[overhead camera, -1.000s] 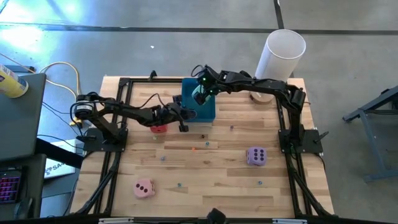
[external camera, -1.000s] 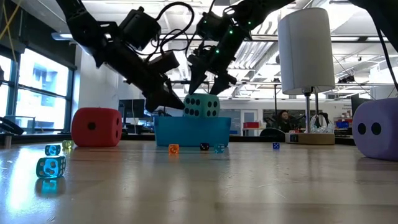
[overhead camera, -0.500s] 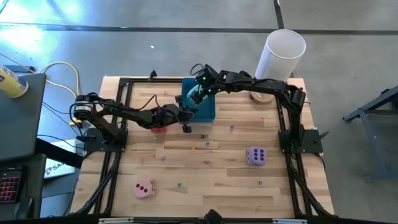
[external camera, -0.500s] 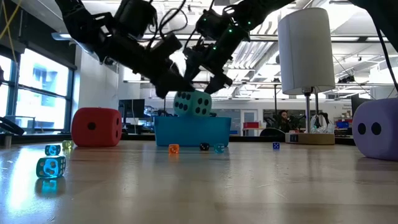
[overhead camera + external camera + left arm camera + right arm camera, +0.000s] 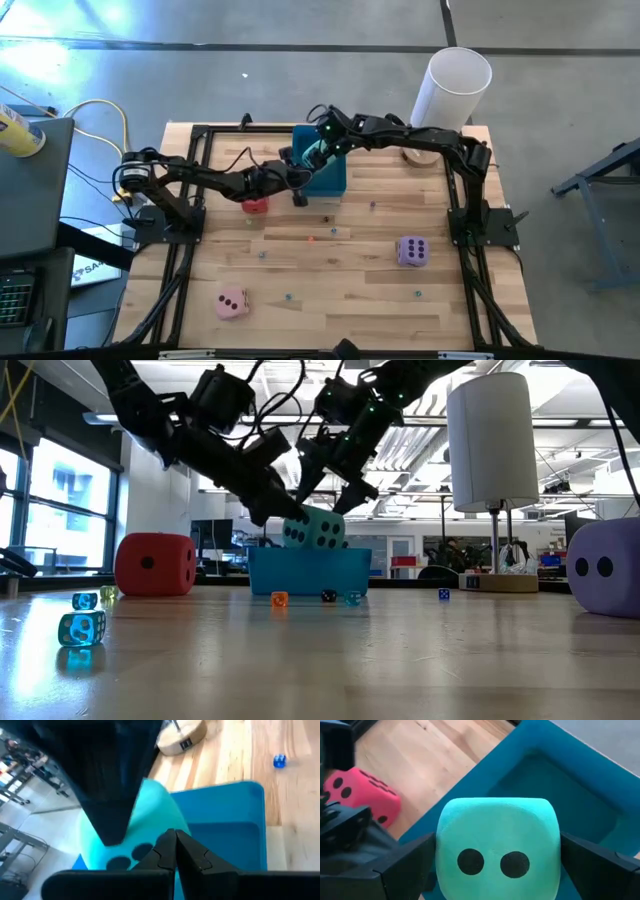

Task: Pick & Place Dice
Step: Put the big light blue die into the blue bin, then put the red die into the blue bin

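Teal die (image 5: 314, 528) tilted — two-pip face outward

- The floor (image 5: 300, 60) was grey polished concrete with seams, glare pooling at one corner.
- The desk (image 5: 350, 260) was pale wooden planks inside a black frame.
- A white cylinder (image 5: 452, 88) stood at the desk's far edge.
- A yellow cable (image 5: 95, 110) looped over the floor beside a dark side bench (image 5: 30, 190).
- In the low view, a tall window (image 5: 55, 510) let in daylight.
- Ceiling beams and strip lights (image 5: 570, 410) ran overhead.
- A person (image 5: 457, 548) sat far back among cluttered benches.
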`<action>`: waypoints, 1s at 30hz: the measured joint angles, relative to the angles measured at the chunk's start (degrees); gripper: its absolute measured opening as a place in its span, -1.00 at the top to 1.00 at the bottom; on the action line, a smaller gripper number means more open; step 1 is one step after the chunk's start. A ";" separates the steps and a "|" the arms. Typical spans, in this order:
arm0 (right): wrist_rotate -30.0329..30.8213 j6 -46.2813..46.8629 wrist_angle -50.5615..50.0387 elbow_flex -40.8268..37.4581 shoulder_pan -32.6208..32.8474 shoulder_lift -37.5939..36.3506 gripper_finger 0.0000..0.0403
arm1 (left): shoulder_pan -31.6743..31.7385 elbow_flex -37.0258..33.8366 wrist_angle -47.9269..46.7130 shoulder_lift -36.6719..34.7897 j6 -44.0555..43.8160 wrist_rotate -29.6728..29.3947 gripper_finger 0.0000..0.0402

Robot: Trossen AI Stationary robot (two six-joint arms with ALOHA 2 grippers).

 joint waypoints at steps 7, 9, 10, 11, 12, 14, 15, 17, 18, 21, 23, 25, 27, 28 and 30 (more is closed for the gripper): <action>-5.82 -0.35 0.14 0.00 -0.08 0.00 -0.99 | 1.51 -0.02 -3.31 0.04 -1.91 0.30 1.00; -6.19 -0.39 0.94 0.00 0.08 0.00 -0.99 | 2.33 -0.02 -4.21 0.04 -2.72 0.37 1.00; -6.16 -0.44 0.97 0.00 0.11 0.00 -0.99 | 2.64 -0.08 -4.63 0.04 -3.05 0.39 1.00; -6.14 -0.44 0.87 0.00 0.11 0.00 -0.99 | 2.90 -0.10 -5.01 0.04 -3.39 0.58 1.00; -5.76 -0.42 0.77 0.00 0.11 0.00 -0.99 | 3.10 -0.11 -5.07 0.04 -3.44 1.02 1.00; -4.57 -0.41 0.73 0.00 0.09 0.00 -0.99 | 3.23 -0.11 -4.81 0.04 -3.49 1.68 1.00; -4.16 -0.35 0.73 0.00 0.09 0.00 -0.99 | 3.23 -0.11 -4.64 0.04 -3.53 1.78 1.00; -3.56 -0.26 0.68 0.00 0.11 0.00 -0.99 | 3.23 -0.11 -4.51 0.04 -3.57 1.88 1.00; -3.47 -0.26 0.56 0.00 0.11 0.00 -0.99 | 3.23 -0.09 -4.53 0.04 -3.57 1.88 1.00; -3.20 -0.13 -0.01 0.00 0.11 0.00 -0.99 | 2.67 -0.08 -4.50 0.04 -3.56 1.86 1.00; -2.13 -0.10 -0.72 0.00 0.14 0.00 -0.99 | 2.14 -0.04 -4.42 -0.02 -3.05 1.85 1.00; -0.72 -0.11 -1.14 0.00 -0.04 0.00 -0.99 | 1.37 -0.01 -4.34 -0.28 -2.34 1.61 1.00; 0.09 -0.11 -1.19 0.00 -0.15 0.00 -0.99 | 0.39 0.02 -4.45 -0.60 -2.06 0.34 1.00; 0.51 -0.11 -1.19 0.00 -0.24 0.00 -0.99 | -0.13 0.02 -4.44 -0.78 -1.87 -0.63 1.00; 1.39 -0.11 -1.19 0.00 -0.50 0.00 -0.99 | -1.09 0.02 -4.43 -1.23 -0.53 -2.44 1.00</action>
